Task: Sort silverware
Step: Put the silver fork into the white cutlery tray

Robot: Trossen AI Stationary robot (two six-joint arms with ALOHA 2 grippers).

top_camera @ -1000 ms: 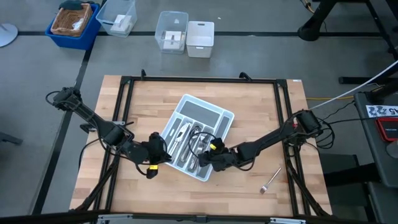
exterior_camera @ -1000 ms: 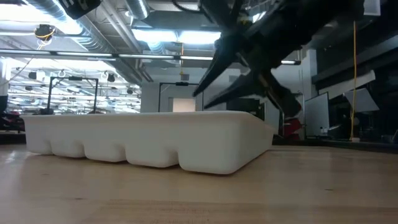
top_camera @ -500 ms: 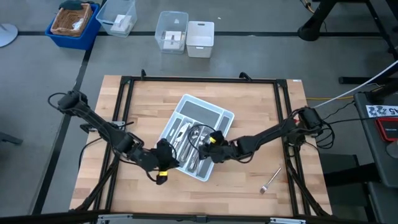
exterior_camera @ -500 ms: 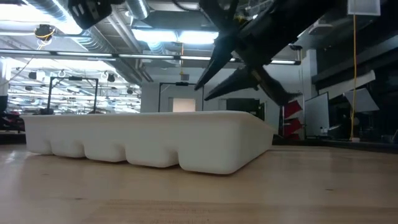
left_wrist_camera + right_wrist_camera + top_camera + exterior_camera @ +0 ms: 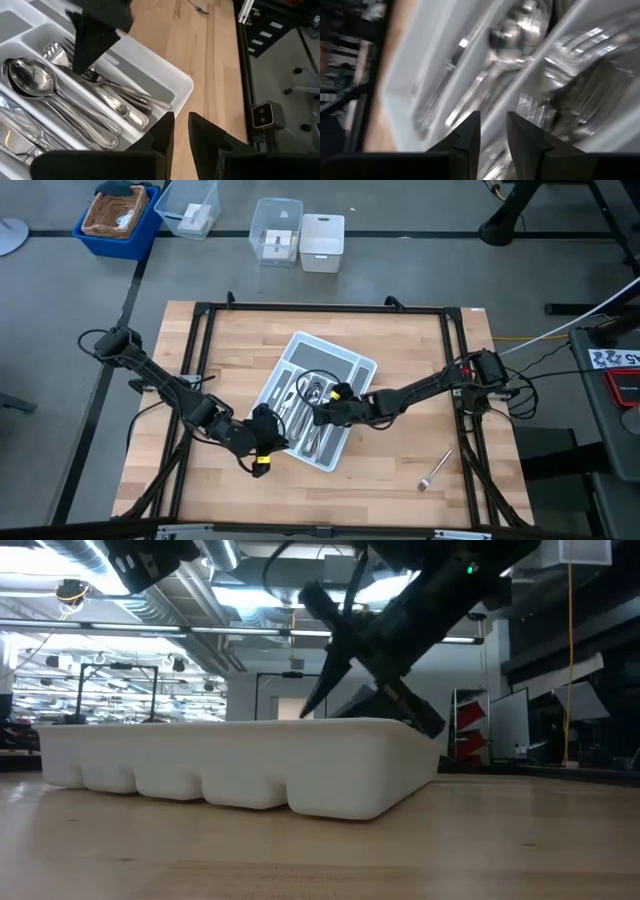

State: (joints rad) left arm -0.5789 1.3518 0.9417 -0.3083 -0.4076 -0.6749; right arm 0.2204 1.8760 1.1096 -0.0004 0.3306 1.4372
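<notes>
The right gripper (image 5: 322,413) hovered over the tray (image 5: 355,367) with fingers slightly parted and empty, while the left gripper (image 5: 266,442) waited at the tray's near edge.

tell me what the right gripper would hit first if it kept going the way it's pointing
Probably the silverware lying in the tray. The right gripper points down into the compartments, with spoons and forks right ahead of its slightly parted fingers. Depth is hard to judge, so a divider wall might come first.

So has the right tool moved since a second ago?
Yes. In the high view the right tool has shifted slightly up the picture, staying over the tray.
</notes>
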